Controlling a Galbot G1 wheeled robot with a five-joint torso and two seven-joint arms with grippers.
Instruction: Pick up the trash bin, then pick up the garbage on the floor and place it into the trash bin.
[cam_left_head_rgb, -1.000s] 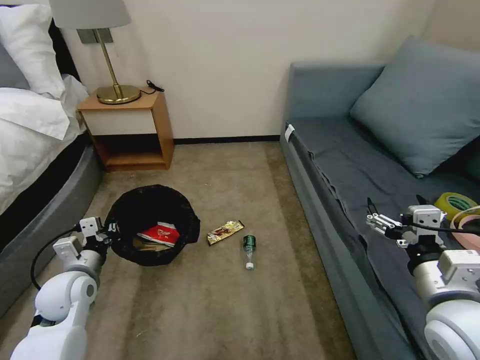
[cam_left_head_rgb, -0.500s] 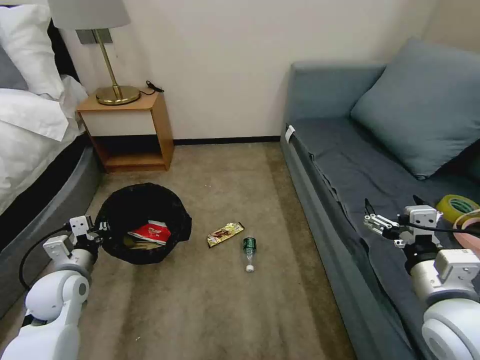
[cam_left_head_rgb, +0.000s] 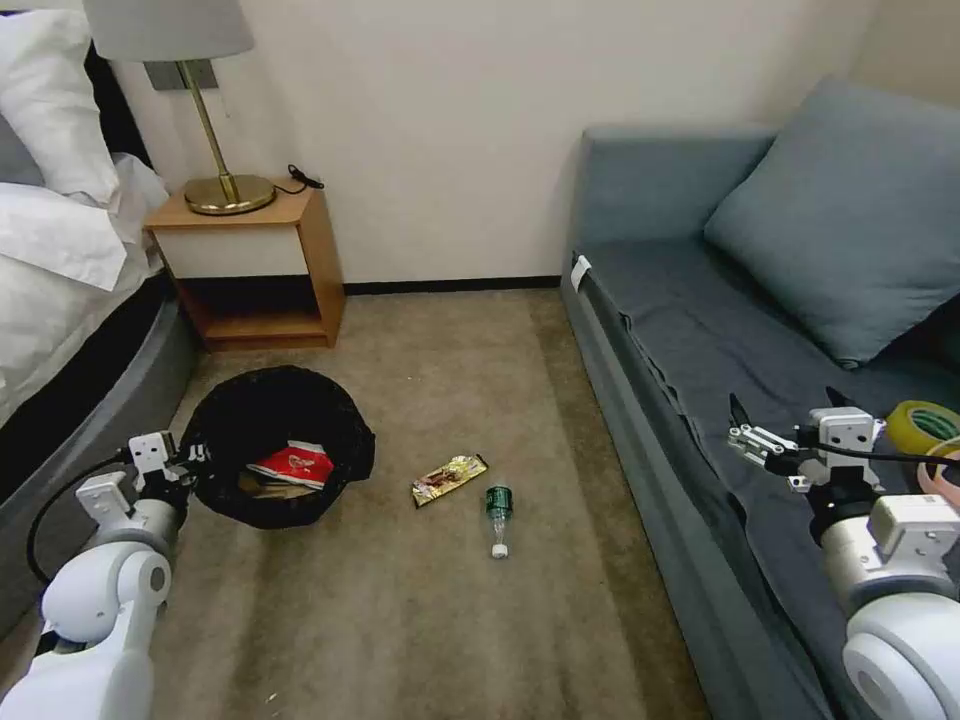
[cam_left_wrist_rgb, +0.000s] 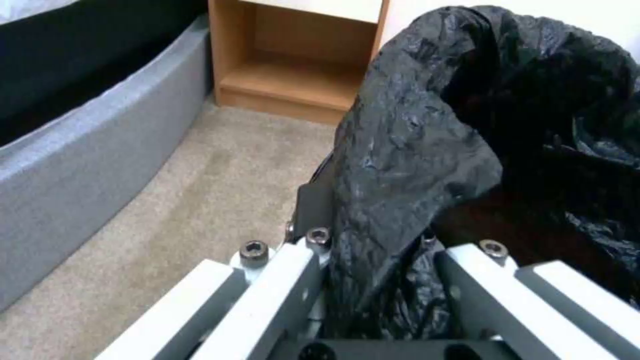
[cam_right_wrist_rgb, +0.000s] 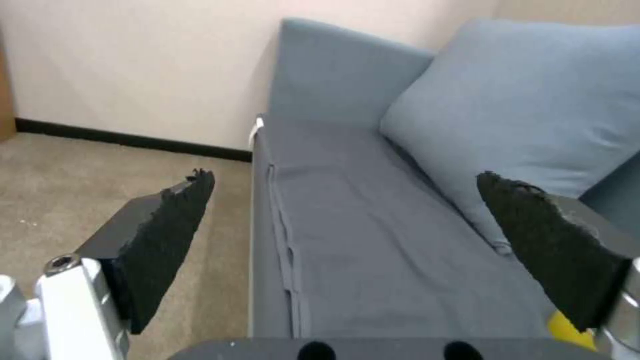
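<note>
The trash bin (cam_left_head_rgb: 262, 400), lined with a glossy black bag, is at the left of the carpet with a red-and-white packet (cam_left_head_rgb: 292, 464) inside it. My left gripper (cam_left_head_rgb: 190, 462) is shut on the bin's near-left rim; the left wrist view shows the liner (cam_left_wrist_rgb: 427, 125) pinched in that gripper (cam_left_wrist_rgb: 380, 250). Two pieces of garbage lie on the floor to the bin's right: a gold-brown wrapper (cam_left_head_rgb: 448, 479) and a small clear bottle (cam_left_head_rgb: 498, 510) with a green label. My right gripper (cam_left_head_rgb: 783, 410) hangs open and empty over the sofa seat, its pads (cam_right_wrist_rgb: 170, 235) wide apart.
A grey sofa (cam_left_head_rgb: 700, 330) with a blue cushion (cam_left_head_rgb: 850, 220) runs along the right; a yellow tape roll (cam_left_head_rgb: 925, 422) lies on it. A wooden nightstand (cam_left_head_rgb: 250, 265) with a lamp (cam_left_head_rgb: 228, 190) is at the back left, beside the bed (cam_left_head_rgb: 60, 300).
My left arm has drawn back to the left, taking the bin with it, away from the wrapper and bottle. The camera has shifted slightly. The right arm has hardly moved.
</note>
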